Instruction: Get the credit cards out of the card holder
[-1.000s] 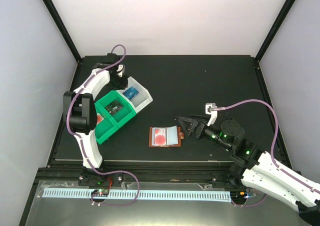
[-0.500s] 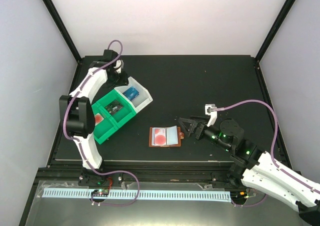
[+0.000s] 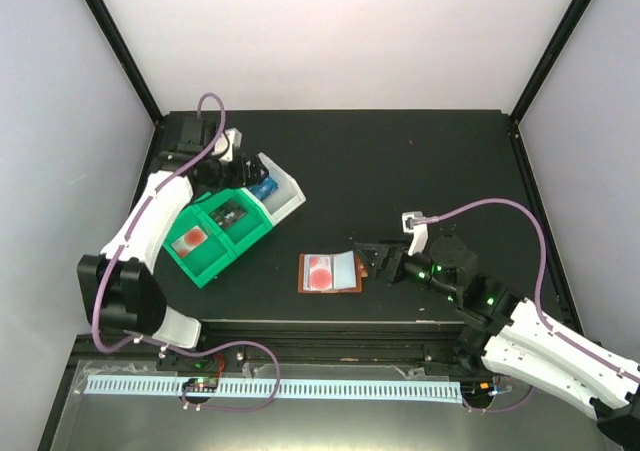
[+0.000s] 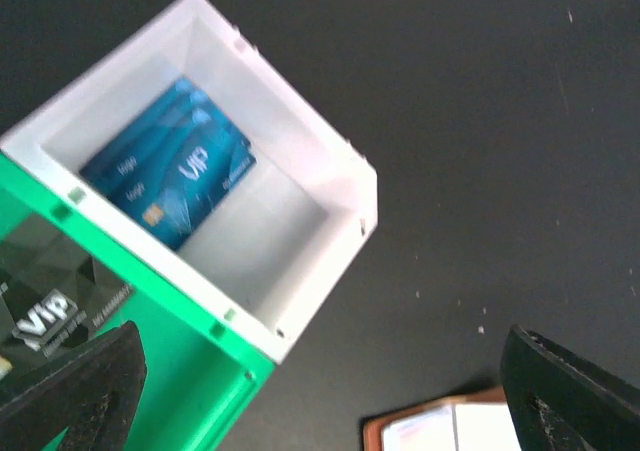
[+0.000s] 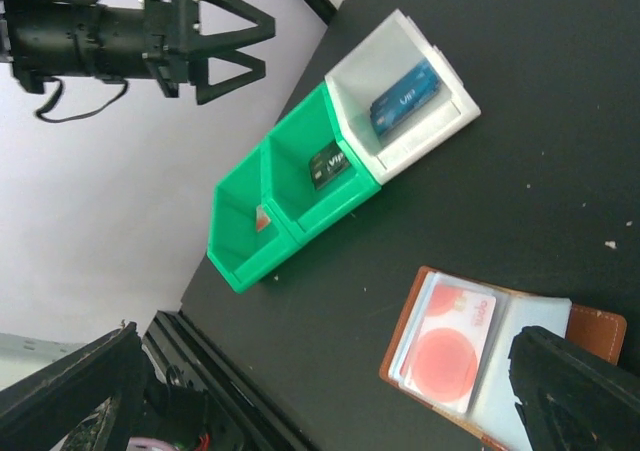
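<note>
Here, at the far left, the left gripper hangs above the table beside the white end of a bin, its two fingers spread wide with nothing between them. The bin has three compartments in a row, two green and one white. The outer green one holds a red card, the middle green one holds a dark card marked VIP, and the white one holds a blue card with white lettering, leaning against a wall. Further right, well apart from the bin, the brown card holder lies open and flat on the black table. A pale card with red circles sits in its left clear pocket. Just beside the holder's right edge is the right gripper, low over the table with its fingers wide apart and gripping nothing; I cannot tell whether it touches the holder.
</note>
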Controlling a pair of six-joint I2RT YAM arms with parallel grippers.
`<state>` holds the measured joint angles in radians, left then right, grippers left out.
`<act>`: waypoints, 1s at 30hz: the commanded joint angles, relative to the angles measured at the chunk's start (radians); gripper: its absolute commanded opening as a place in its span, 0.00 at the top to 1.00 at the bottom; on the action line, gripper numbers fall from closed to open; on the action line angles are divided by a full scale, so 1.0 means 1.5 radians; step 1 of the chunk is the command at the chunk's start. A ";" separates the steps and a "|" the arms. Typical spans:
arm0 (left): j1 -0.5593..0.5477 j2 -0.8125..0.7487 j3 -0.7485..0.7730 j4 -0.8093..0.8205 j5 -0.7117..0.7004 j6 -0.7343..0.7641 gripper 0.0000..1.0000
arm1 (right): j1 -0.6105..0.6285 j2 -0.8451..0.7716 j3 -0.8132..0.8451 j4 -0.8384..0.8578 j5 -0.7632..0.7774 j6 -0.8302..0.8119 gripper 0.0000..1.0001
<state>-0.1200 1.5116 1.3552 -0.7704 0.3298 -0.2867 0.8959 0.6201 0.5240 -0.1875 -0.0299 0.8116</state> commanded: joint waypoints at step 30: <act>-0.115 -0.547 -0.515 0.193 0.245 -0.172 0.04 | 0.013 0.463 0.037 0.130 -0.076 0.026 0.77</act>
<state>-0.2577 0.6933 0.5892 -0.5369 0.6724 -0.5133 0.9066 1.2633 0.5278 -0.0303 -0.1661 0.8543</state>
